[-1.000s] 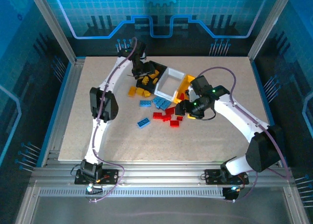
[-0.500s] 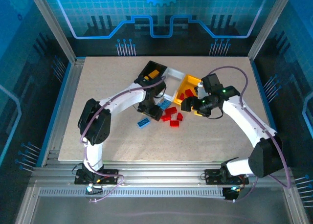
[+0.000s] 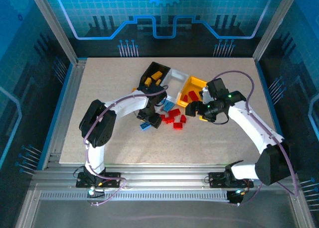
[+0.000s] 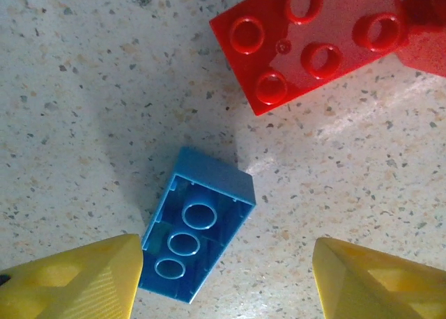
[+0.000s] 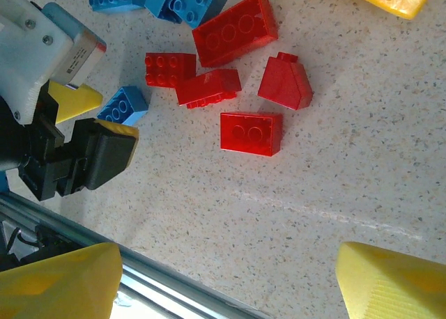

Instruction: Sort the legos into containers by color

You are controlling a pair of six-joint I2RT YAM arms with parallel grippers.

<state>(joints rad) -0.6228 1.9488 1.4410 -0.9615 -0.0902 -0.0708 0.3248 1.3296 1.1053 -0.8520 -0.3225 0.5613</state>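
A: Which step is this?

B: Picking up a blue brick (image 4: 197, 234), I think. The left claw (image 4: 226, 271) hangs low over it, jaws about half apart, gripping nothing. One yellow fingertip (image 4: 77, 277) is at the brick's end, and the other is well clear across bare table (image 4: 83, 89).

A: How does the brick lie?

B: Tipped over, with its hollow underside and three round tubes facing the wrist camera. It sits askew to the jaws, with a red brick (image 4: 313, 40) near it but not touching.

A: So what does the next move call for?

B: Probably centring the claw, perhaps turning the wrist to square up, then closing on the smooth walls. After that it goes to a bin. The black bin (image 3: 147, 73) holds yellow pieces and the yellow bin (image 3: 199, 80) holds red, so I'd guess blue goes in the white bin (image 3: 175, 74).

A: And the right claw (image 5: 223, 284)?

B: Spread wide and empty, above the loose red bricks (image 5: 251, 132). It looks ready to take one of them.
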